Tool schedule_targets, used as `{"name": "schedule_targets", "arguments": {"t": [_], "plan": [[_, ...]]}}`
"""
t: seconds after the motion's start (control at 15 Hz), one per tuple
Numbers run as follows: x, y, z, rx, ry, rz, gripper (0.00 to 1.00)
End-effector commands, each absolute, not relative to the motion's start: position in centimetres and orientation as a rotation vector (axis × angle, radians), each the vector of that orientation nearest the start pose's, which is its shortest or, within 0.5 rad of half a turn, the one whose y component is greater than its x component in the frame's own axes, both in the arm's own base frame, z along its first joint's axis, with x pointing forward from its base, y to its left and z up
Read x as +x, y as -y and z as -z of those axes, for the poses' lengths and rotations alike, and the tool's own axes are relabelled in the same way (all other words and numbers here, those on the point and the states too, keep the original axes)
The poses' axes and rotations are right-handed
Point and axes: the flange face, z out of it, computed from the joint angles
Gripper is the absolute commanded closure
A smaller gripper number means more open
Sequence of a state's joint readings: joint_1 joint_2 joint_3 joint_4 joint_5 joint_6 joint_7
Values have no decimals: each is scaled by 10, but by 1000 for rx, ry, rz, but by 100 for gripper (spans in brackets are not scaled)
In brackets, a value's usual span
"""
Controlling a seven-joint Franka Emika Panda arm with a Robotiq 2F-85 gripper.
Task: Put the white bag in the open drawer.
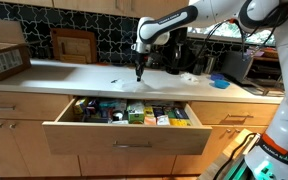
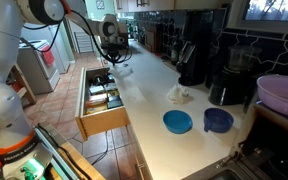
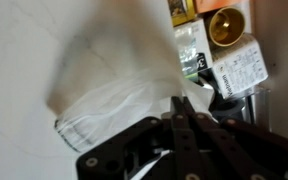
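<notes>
The white bag (image 3: pixel 114 90) fills the wrist view, a crumpled pale plastic bag. My gripper (image 3: pixel 181 100) is shut on its edge, fingers pressed together. In both exterior views the gripper (image 1: pixel 139 70) (image 2: pixel 114 55) hangs over the counter's front edge, just above the open drawer (image 1: pixel 129 138) (image 2: pixel 102 95). The bag shows there only as a small pale shape under the fingers (image 1: pixel 136 84). The drawer is full of small packets and jars, some of which show in the wrist view (image 3: pixel 224 40) beyond the bag.
A cardboard box (image 1: pixel 4 60) sits on the counter. A blue bowl (image 2: pixel 177 121), a blue cup (image 2: pixel 217 120), a crumpled white item (image 2: pixel 181 95), a coffee machine (image 2: pixel 191 60) and a purple bowl (image 2: pixel 279 95) stand further along the counter.
</notes>
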State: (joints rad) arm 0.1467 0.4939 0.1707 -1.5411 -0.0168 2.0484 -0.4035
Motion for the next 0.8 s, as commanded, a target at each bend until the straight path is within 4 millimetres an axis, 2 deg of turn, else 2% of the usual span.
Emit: {"name": "schedule_targets", "arguments": {"t": [0.0, 0.2, 0.33, 0.47, 0.73], "plan": [[603, -186, -391, -2841, 1079, -160, 100], [559, -174, -393, -2829, 1028, -280, 100], [528, -160, -386, -2882, 900, -395, 100], [502, -140, -372, -2929, 809, -468, 100], [448, -93, -330, -2952, 707, -583, 100]]}}
